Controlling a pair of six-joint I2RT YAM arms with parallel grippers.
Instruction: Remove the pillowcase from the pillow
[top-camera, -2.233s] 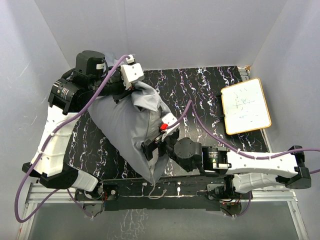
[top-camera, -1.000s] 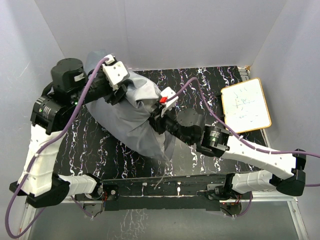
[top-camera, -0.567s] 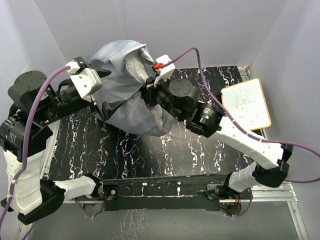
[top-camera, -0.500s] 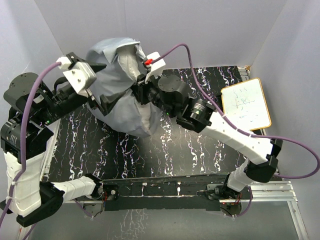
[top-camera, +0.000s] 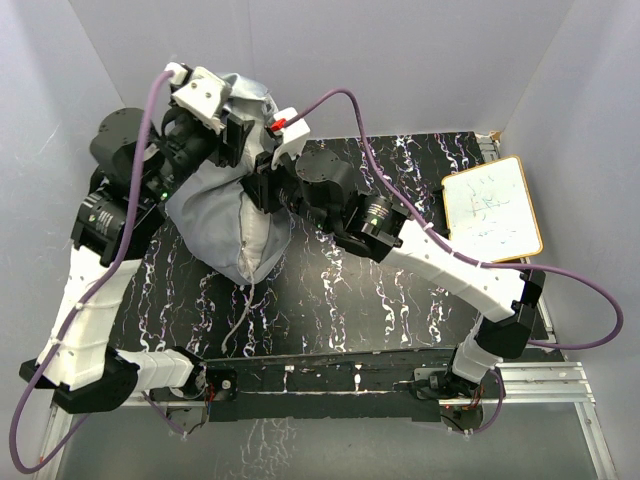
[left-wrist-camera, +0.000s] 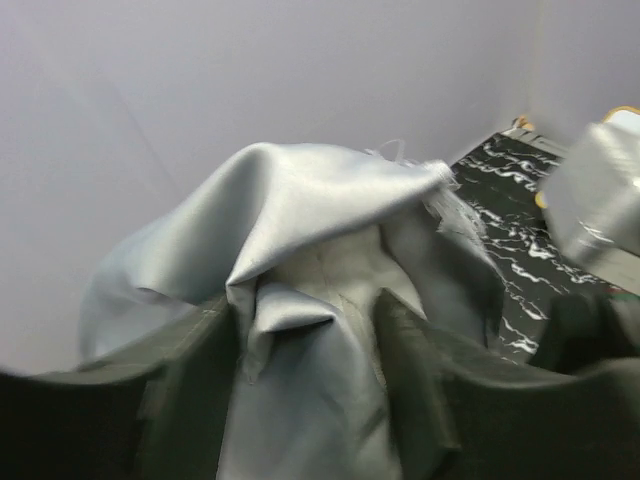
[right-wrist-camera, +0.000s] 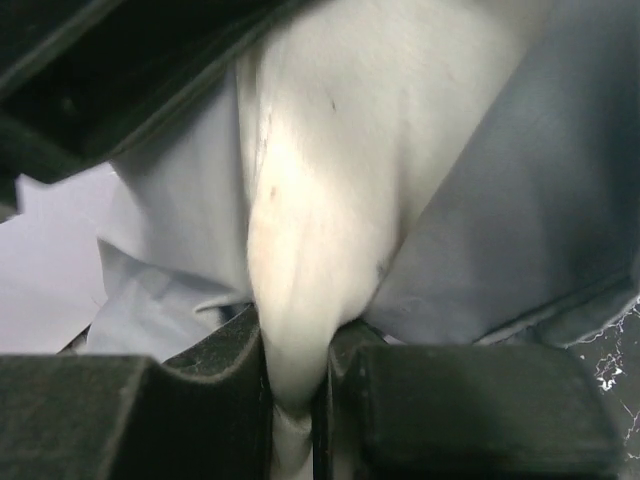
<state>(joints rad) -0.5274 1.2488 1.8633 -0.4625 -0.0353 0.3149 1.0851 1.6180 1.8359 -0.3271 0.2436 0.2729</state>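
Observation:
The grey pillowcase (top-camera: 208, 212) hangs as a limp bundle over the back left of the table. My left gripper (top-camera: 233, 140) is at its top, closing on a bunched fold of the pillowcase (left-wrist-camera: 320, 200); the fabric fills the gap between its fingers (left-wrist-camera: 410, 390). Just to its right, my right gripper (top-camera: 262, 178) is shut on a pinch of the off-white pillow (right-wrist-camera: 320, 150), with the grey pillowcase (right-wrist-camera: 540, 200) beside it. A strip of pillow (top-camera: 266, 238) shows along the bundle's lower right edge. Most of the pillow is hidden inside the case.
A small framed whiteboard (top-camera: 492, 212) lies at the table's right edge. The black marbled tabletop (top-camera: 380, 300) spreads below the bundle. The grey back wall (top-camera: 400, 60) is close behind both grippers. A loose thread (top-camera: 240, 315) dangles from the bundle.
My left gripper let go, swung out to the left, then came back onto the top of the pillowcase and began to close. My right gripper carried the pillow up and to the back left.

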